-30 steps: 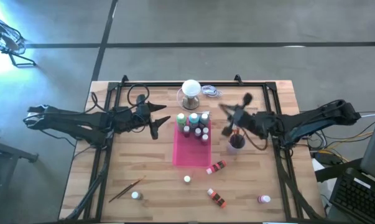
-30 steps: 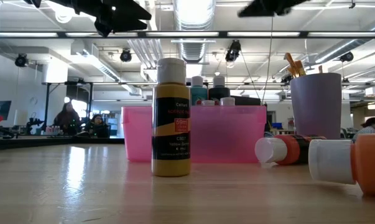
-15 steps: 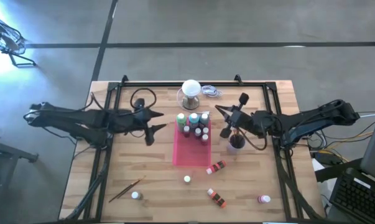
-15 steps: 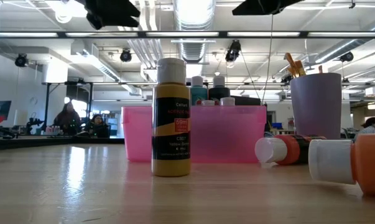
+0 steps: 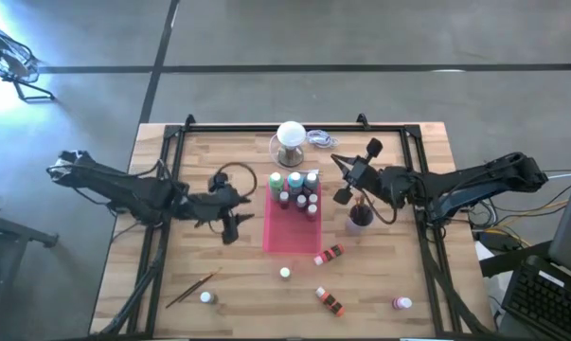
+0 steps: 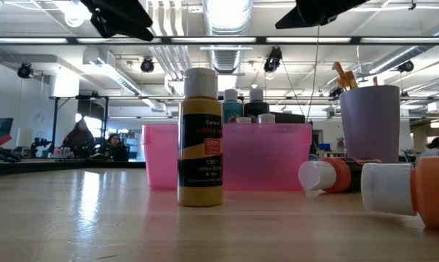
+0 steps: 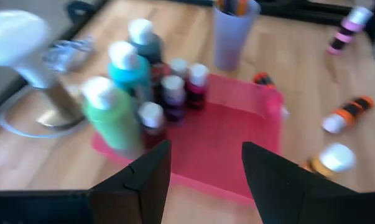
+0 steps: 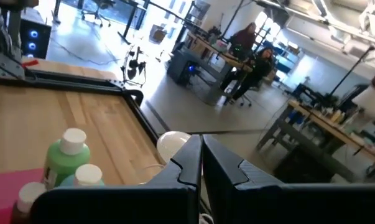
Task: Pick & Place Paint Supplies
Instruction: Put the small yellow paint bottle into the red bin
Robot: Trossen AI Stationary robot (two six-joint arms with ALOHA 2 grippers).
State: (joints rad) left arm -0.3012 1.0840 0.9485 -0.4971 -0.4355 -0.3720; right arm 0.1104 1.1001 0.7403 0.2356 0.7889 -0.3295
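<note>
The wooden table [image 5: 171,275] carries the whole layout, with both dark arms reaching in from its sides. The left gripper [image 5: 233,220] hangs just beside the pink tray's [image 5: 290,237] left edge, its jaws apart with bare space between them, as the left wrist view confirms [image 7: 203,174]. The right gripper [image 5: 351,180] is raised just to the right of the tray's far end, above the purple cup [image 5: 360,216]; its fingers lie together with nothing between them [image 8: 201,163].

The tray lies at mid-table. Its far half holds a cluster of upright, white-capped paint bottles: a green bottle [image 5: 276,179], a teal bottle [image 5: 294,180], a dark one beside them [image 5: 311,179], and several small dark-red and purple ones [image 7: 173,94]. The near half of the tray is bare.

Behind the tray stands a white ball-topped stand [image 5: 291,135] on a clear round base. The purple cup, right of the tray, holds brushes [image 6: 343,75].

Loose supplies lie on the near part of the table: an upright yellow bottle [image 6: 200,138], two orange bottles on their sides [image 5: 330,254] [image 5: 330,301], a pink bottle [image 5: 401,303] near the right corner, a small white-capped bottle [image 5: 206,297], and just beside it a thin brown-handled brush [image 5: 192,288].
</note>
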